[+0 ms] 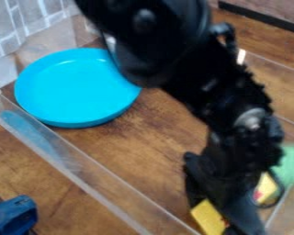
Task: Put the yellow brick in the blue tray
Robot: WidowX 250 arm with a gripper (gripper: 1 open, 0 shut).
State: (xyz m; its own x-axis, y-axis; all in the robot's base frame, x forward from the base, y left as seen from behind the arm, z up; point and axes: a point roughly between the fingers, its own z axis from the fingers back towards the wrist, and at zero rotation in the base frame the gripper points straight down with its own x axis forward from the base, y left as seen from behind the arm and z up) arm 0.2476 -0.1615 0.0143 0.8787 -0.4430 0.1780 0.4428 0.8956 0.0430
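Observation:
The blue tray (71,88) lies on the wooden table at the left, with nothing in it. My black arm fills the middle and right of the blurred picture, and its lower end, the gripper (227,204), hangs low near the front edge, far right of the tray. Just right of it a piece of the yellow brick (270,190) shows with a touch of red, mostly hidden by the arm. A yellow patch (209,217) shows at the gripper's end; I cannot tell what it is. The blur hides how the jaws stand.
A blurred green shape (290,163) lies at the right edge behind the brick. A clear plastic wall (63,156) runs along the table's front left edge. A dark blue object (8,218) sits outside it at the bottom left.

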